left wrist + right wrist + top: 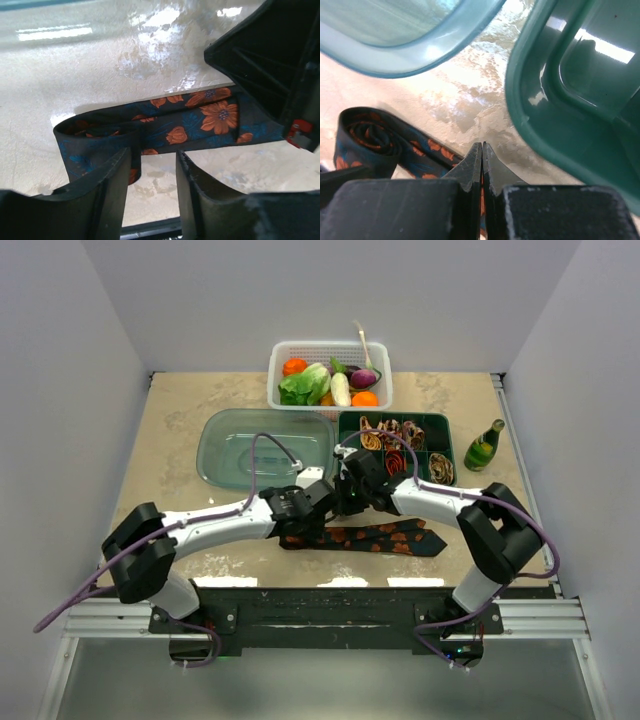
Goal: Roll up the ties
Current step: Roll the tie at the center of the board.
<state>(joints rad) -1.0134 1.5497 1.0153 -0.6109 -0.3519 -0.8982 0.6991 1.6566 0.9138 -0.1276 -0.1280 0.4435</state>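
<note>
Black tie [210, 117] coils beside parted left jaws.

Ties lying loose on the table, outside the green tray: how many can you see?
1. The black tie lies along the near edge between the arms, its left end rolled up at the left gripper. The arms may hide others.

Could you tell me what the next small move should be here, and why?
Probably the left gripper should shift onto the black floral tie's rolled end and close: its fingers stand open with the coil beside one, most of the band lies flat, and the right gripper is shut beside it.
</note>
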